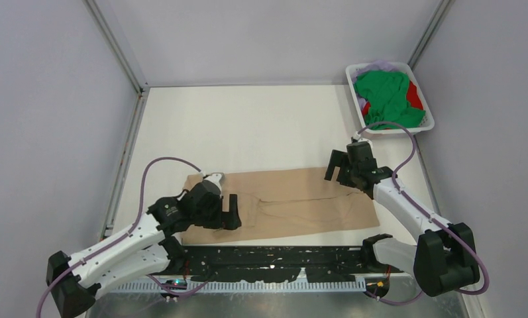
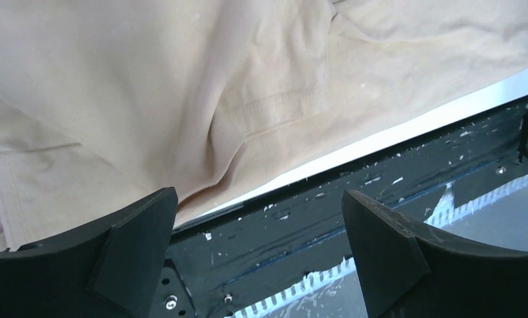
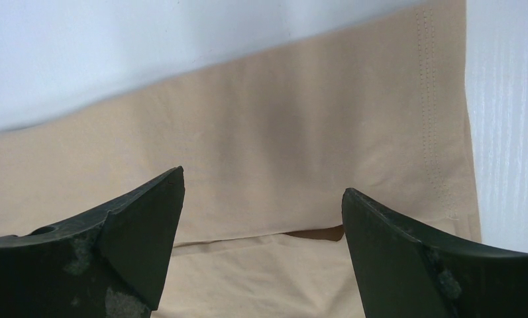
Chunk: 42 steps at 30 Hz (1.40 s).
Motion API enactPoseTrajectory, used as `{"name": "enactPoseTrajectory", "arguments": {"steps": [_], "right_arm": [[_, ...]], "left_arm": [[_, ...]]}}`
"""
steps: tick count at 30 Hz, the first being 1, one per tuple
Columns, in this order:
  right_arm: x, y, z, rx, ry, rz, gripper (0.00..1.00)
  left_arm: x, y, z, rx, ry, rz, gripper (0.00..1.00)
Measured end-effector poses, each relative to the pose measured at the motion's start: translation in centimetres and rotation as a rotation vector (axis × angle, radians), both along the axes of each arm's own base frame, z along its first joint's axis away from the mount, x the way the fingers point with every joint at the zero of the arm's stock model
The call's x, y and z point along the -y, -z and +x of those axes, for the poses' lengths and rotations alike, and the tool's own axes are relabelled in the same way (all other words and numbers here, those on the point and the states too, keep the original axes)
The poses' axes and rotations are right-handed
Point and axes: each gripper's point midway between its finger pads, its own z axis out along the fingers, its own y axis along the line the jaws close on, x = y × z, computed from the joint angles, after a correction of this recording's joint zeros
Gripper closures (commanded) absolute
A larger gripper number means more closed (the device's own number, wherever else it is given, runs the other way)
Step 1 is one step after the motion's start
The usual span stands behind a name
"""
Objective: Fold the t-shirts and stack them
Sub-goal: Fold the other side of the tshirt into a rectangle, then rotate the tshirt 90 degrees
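- While the beige shirt (image 1: 294, 202) lies flat near the table (image 1: 248, 126) front edge, both arms hang over it.
- Over its left end, the left gripper (image 1: 229, 212) is spread wide, empty.
- Above the right end, the right gripper (image 1: 338, 170) is spread too, empty.
- Far right: green shirt (image 1: 387, 96), red shirt (image 1: 415, 95), lilac shirt (image 1: 380, 65) heaped in the basket (image 1: 423, 126).

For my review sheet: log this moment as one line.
beige shirt: flat, partly folded | left gripper: open at its left end | right gripper: open at its right end | basket: green shirt, red shirt, lilac shirt
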Motion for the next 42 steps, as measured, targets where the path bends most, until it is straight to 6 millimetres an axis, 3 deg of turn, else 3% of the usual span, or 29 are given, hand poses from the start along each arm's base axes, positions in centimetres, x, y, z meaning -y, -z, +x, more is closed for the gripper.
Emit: {"name": "enactPoseTrajectory", "arguments": {"steps": [6,13,18,28,32,35,38,42], "right_arm": [[0.0,0.0,0.0,0.0,-0.004,-0.003,0.04],[0.0,0.0,0.0,0.0,-0.005,-0.004,0.04],[0.0,0.1,0.0,-0.001,-0.006,-0.005,0.05],[0.0,0.5,-0.1,-0.017,-0.007,-0.009,0.05],[0.0,0.5,-0.1,-0.017,-0.011,-0.008,0.05],[-0.5,0.6,0.0,-0.013,-0.024,0.016,0.05],[-1.5,0.8,0.0,-0.013,-0.052,0.063,0.05],[-2.7,1.5,0.4,-0.031,-0.08,0.114,0.04]], "left_arm": [[2.7,1.8,1.1,-0.06,0.058,0.015,0.0],[5.0,3.6,0.3,-0.162,0.133,-0.016,0.0],[4.6,5.3,-1.0,-0.216,0.151,-0.015,0.0],[3.9,5.5,0.0,-0.198,0.083,0.037,0.0],[2.4,5.7,2.0,-0.163,-0.015,0.082,0.0],[1.1,5.9,4.6,-0.165,-0.15,0.07,0.0],[-0.3,5.7,8.5,-0.165,-0.292,0.045,0.0],[-2.5,5.3,15.1,-0.156,-0.467,0.026,0.0]]}}
